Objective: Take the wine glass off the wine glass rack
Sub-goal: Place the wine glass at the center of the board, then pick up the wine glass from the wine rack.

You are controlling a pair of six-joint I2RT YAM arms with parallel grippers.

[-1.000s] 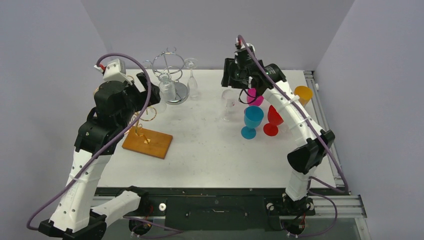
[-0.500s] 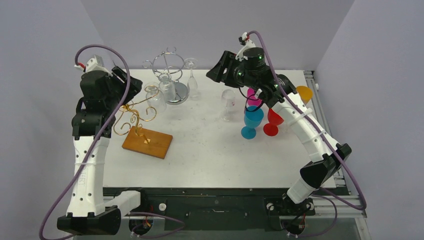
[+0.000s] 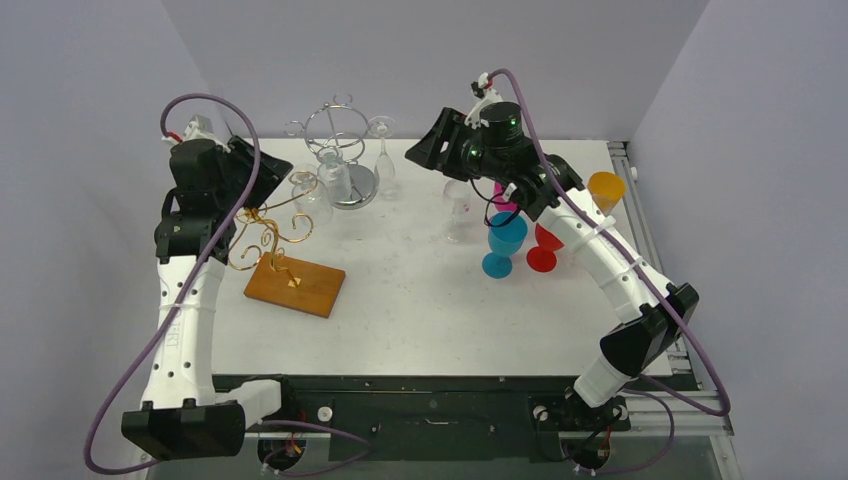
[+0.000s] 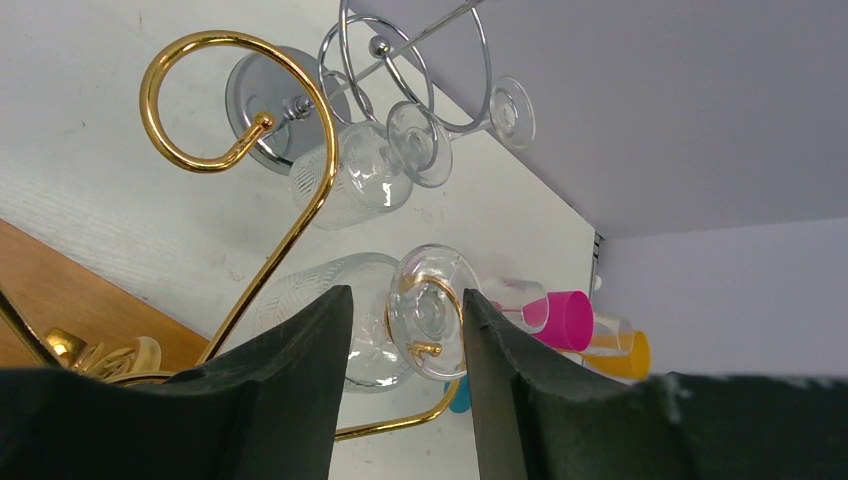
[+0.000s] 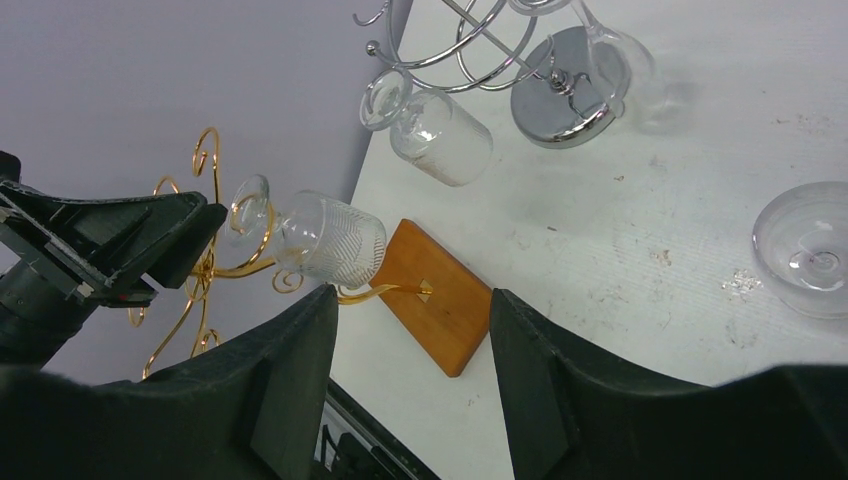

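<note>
Wine glass point(image 5: 330, 240) hangs by its foot on the gold rack point(image 3: 297, 285), left side of bench point(image 3: 420, 300).
Left hand point(image 4: 402, 310) apart, glass foot between fingers, contact unclear. Right hand point(image 5: 408, 300) apart, empty, raised.

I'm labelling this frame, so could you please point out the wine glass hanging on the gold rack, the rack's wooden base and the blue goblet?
wine glass point(image 5: 332, 240), right wrist view, on its patterned bowl.
wooden base point(image 3: 296, 285), top external view, on its top face.
blue goblet point(image 3: 506, 232), top external view, on its bowl.
</note>
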